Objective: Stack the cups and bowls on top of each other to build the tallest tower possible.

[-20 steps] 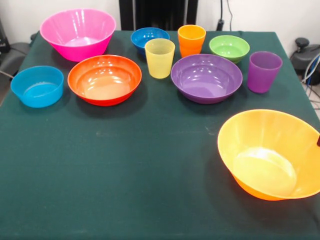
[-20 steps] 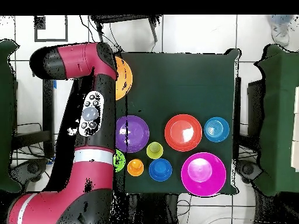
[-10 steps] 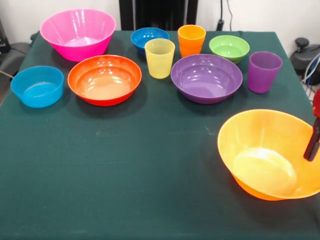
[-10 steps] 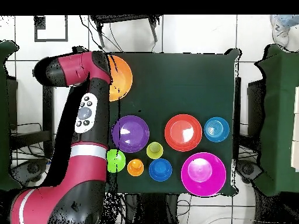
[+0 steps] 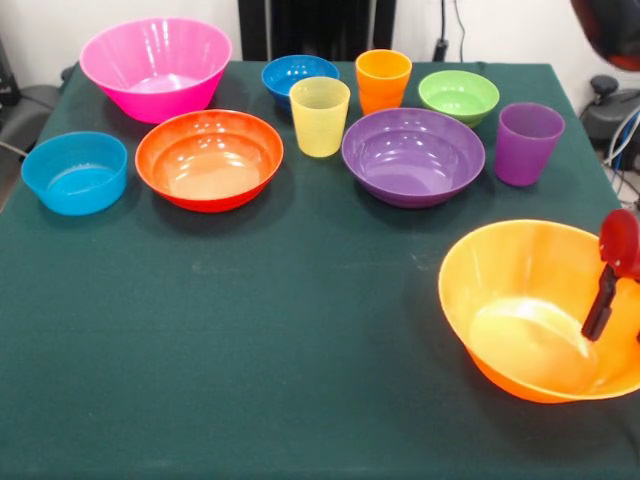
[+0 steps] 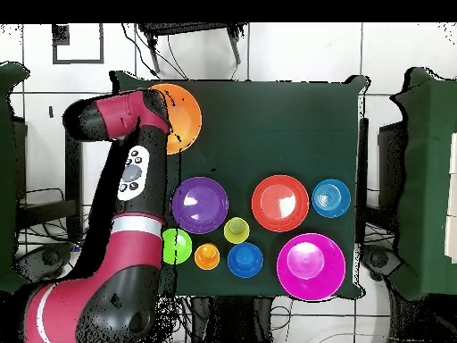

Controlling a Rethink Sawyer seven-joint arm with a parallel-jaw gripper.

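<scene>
My gripper (image 5: 600, 305) hangs inside the right part of the big yellow-orange bowl (image 5: 520, 300) at the near right, low over its wall. Along the far side stand the pink bowl (image 5: 155, 65), dark blue bowl (image 5: 298, 75), orange cup (image 5: 383, 80) and green bowl (image 5: 458, 95). In front of them are the light blue bowl (image 5: 75, 172), orange-red bowl (image 5: 209, 158), yellow cup (image 5: 319, 116), purple bowl (image 5: 413, 155) and purple cup (image 5: 527, 143). Each stands alone on the cloth; no tower is in view. From above, the arm (image 6: 134, 179) covers the left side of the yellow-orange bowl (image 6: 185, 112).
A dark green cloth (image 5: 250, 330) covers the table. The red arm reaches along the table's left side in the overhead view, hiding the purple cup there. Cables and dark equipment (image 5: 615, 110) lie beyond the table's right edge in the front view.
The gripper has come in from the right edge and now sits further over and inside the yellow-orange bowl. The cups and the other bowls have not moved.
</scene>
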